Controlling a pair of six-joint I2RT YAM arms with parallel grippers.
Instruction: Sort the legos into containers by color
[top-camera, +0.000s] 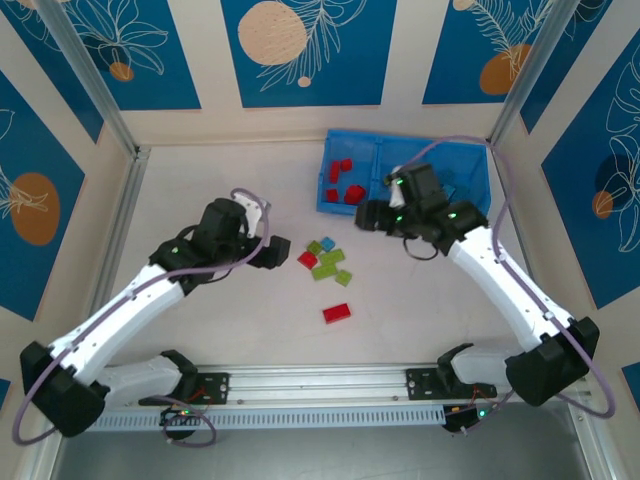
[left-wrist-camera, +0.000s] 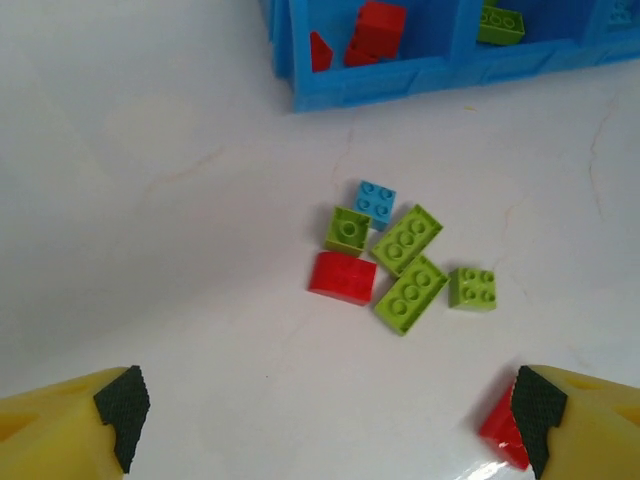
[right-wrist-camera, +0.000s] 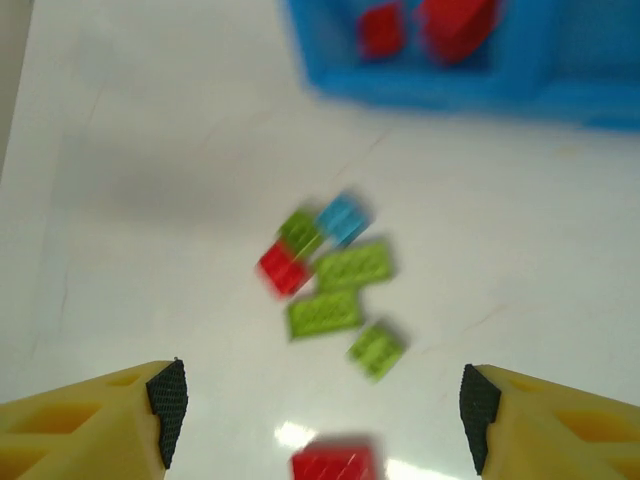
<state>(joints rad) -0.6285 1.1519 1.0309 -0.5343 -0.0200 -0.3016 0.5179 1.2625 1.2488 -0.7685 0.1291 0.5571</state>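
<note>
A small cluster of legos (top-camera: 326, 260) lies mid-table: one red brick (left-wrist-camera: 342, 275), one light blue (left-wrist-camera: 376, 202) and several lime green (left-wrist-camera: 410, 292). A lone red brick (top-camera: 337, 312) lies nearer the arms, partly behind my left gripper's right finger (left-wrist-camera: 530, 430) in the left wrist view. The blue bin (top-camera: 400, 178) stands behind, with red bricks (top-camera: 343, 186) in its left compartment and a green one (left-wrist-camera: 499, 24) in the middle. My left gripper (left-wrist-camera: 325, 425) is open, left of the cluster. My right gripper (right-wrist-camera: 320, 420) is open over the table, right of the cluster.
Metal frame posts (top-camera: 90, 85) and patterned walls enclose the table. A rail (top-camera: 320, 385) runs along the near edge between the arm bases. Bare table lies left of the cluster (top-camera: 190, 180).
</note>
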